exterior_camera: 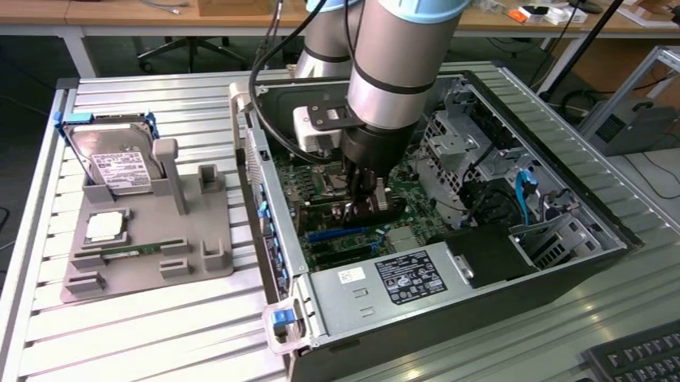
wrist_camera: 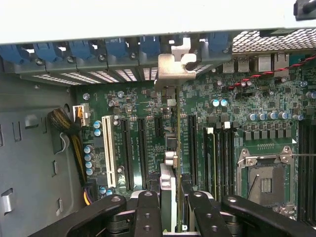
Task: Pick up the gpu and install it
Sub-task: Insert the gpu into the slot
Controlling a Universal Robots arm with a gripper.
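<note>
Ribbed silvery metal surface carries an open dark tower computer case, side panel off, green motherboard exposed inside. Grey and silver robot arm reaches down into the case over the motherboard. Beside the case, towards the exterior view's left, a grey plastic parts holder with a boxy silver hard drive standing in it; its white label is too small to read.

Black end effector clamped on the gpu, a thin dark circuit card held edge-on, upright, among the black expansion slots, silvery bracket at the case's rear wall.

Step judged: seating the card. Next calls for straight, even pressure along the slot.

White-labelled grey power supply in the case, text unreadable.
</note>
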